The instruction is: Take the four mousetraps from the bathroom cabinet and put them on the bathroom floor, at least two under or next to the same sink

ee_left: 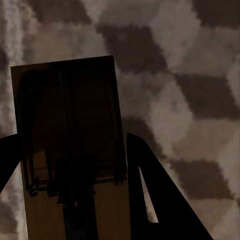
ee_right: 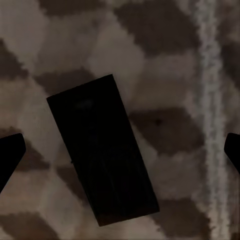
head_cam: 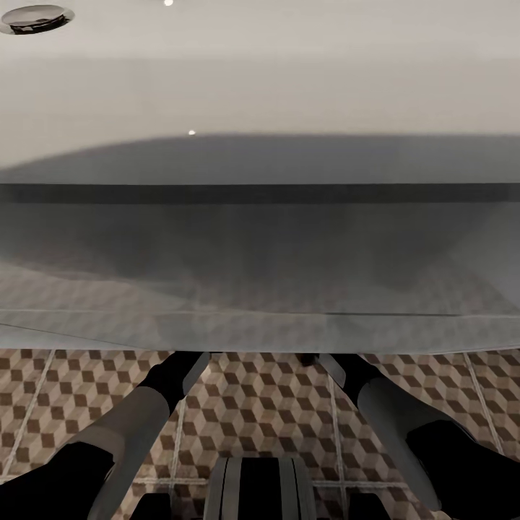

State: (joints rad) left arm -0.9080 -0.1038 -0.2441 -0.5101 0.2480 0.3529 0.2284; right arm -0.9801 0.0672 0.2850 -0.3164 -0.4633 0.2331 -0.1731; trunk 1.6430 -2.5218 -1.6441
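In the left wrist view a tan mousetrap (ee_left: 70,100) with dark wire sits lengthwise between the two dark fingers of my left gripper (ee_left: 72,135), which is shut on its long edges just above the bathroom floor (ee_left: 190,75). A second mousetrap (ee_right: 102,155), dark in shadow, lies flat and askew on the cube-patterned tiles (ee_right: 165,50). My right gripper (ee_right: 125,137) hangs open over it, fingers far apart. In the head view both forearms reach forward beneath the wide white sink (head_cam: 260,87), which hides both grippers.
The sink's round chrome drain (head_cam: 36,16) shows at the far left. Its front edge spans the whole view above the tiled floor (head_cam: 260,404). My left forearm (head_cam: 137,426), right forearm (head_cam: 390,412) and trunk (head_cam: 260,484) are near the view's lower edge.
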